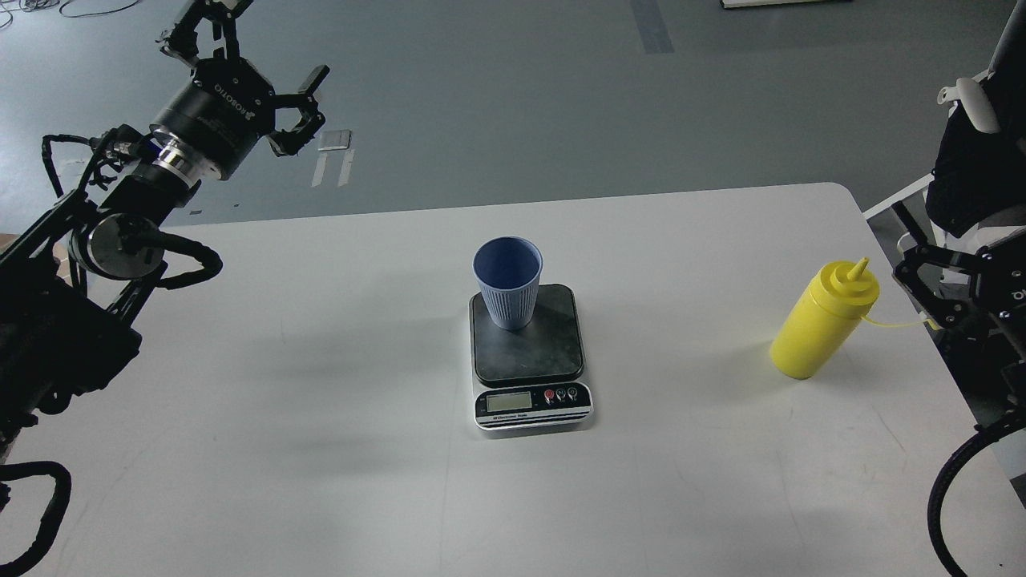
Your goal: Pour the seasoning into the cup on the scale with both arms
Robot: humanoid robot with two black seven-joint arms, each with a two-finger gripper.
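Note:
The light blue ribbed cup (507, 282) stands upright on the back left of the scale's dark plate (535, 344); the scale's silver front with its display (510, 402) faces me. The yellow squeeze bottle (819, 327) stands upright at the table's right side, its small cap hanging on a tether to the right. My right gripper (954, 244) is at the right edge, just right of the bottle's top and apart from it. One spread finger (914, 228) shows and the rest is cut off. My left gripper (268, 44) is open and empty, high at the far left.
The white table (321, 361) has a rounded far right corner and its right edge runs close to the bottle. A black object with a white part (971, 104) stands off the table at the right. Grey floor lies beyond the far edge.

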